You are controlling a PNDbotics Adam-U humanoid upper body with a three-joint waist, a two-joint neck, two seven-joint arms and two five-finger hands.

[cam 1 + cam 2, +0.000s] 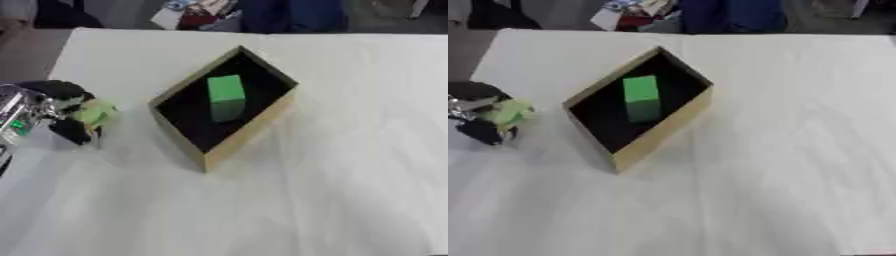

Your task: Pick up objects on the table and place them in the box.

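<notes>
Meanwhile, the robot's black left hand [61, 112] is curling its fingers around a pale green block [94, 114] above the white-covered table [350, 150], left of the tan cardboard box with a black interior [249, 131], where 1 bright green rectangular block [226, 96] is lying; the right hand is showing nowhere

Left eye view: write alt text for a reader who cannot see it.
The robot's left hand, at the left edge, holds a small light green object in curled fingers above a white table. Mid-table sits an open box with tan walls and a dark inside, holding one green block.
</notes>
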